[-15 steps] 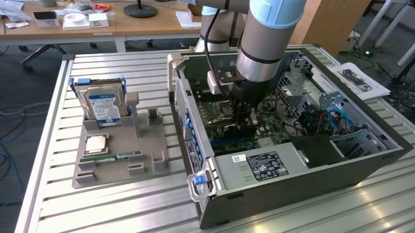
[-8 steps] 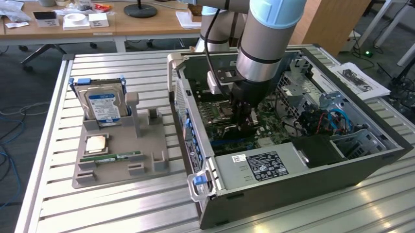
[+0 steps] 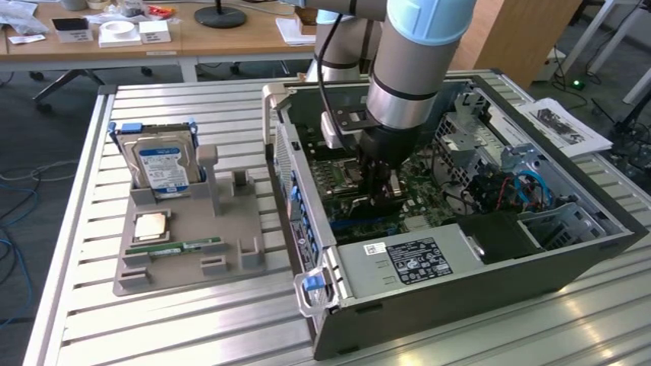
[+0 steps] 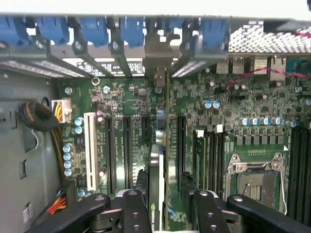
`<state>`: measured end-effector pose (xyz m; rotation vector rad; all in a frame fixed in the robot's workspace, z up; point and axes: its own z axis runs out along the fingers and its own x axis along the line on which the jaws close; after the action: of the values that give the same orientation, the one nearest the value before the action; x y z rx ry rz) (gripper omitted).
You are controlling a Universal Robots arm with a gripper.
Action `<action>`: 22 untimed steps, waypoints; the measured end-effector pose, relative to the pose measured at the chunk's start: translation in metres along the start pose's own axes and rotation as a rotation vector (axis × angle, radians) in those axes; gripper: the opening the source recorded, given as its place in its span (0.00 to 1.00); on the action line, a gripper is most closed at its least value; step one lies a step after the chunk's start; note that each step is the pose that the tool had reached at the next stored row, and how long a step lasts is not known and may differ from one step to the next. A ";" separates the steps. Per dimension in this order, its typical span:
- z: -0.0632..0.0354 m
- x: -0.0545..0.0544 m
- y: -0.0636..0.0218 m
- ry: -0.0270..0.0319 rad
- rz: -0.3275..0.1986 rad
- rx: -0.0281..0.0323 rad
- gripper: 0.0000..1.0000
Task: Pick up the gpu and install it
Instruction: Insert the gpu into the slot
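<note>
Slatted metal counter (image 3: 203,320) carries the open pc case (image 3: 489,293), which lies on its side with the power supply (image 3: 407,261) at the near end. The arm (image 3: 412,69) hangs into mid-case from 12 o'clock.

Jaws are released. The fingers (image 4: 134,208) stand either side of the gpu (image 4: 156,165), with green board visible in the gap, so no grip.

The gpu stands upright and edge-on on the motherboard (image 4: 126,97). Its silver bracket (image 4: 158,63) sits at the rear slot row among the blue clips (image 4: 95,29). Can't tell if it is fully seated. The cpu socket (image 4: 255,182) is just beside it.

In the exterior view:
- Grey tray (image 3: 234,259) sits at 9 o'clock of the case, close by.
- On the tray, the memory stick (image 3: 188,247) lies flat, with the processor chip (image 3: 151,226) behind it.
- The hard drive (image 3: 163,166) stands upright at the tray's far end.
- A wooden desk (image 3: 203,42) is at 11 o'clock, beyond the counter.
</note>
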<state>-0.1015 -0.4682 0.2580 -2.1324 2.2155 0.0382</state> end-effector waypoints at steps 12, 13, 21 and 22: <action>0.0000 0.000 0.0011 -0.0001 0.000 0.0001 0.41; 0.0000 0.000 0.0011 -0.0001 0.000 0.0001 0.41; 0.0000 0.000 0.0011 -0.0001 0.000 0.0000 0.27; -0.0001 0.000 0.0011 0.0000 0.000 0.0000 0.27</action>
<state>-0.1025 -0.4682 0.2580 -2.1323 2.2154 0.0382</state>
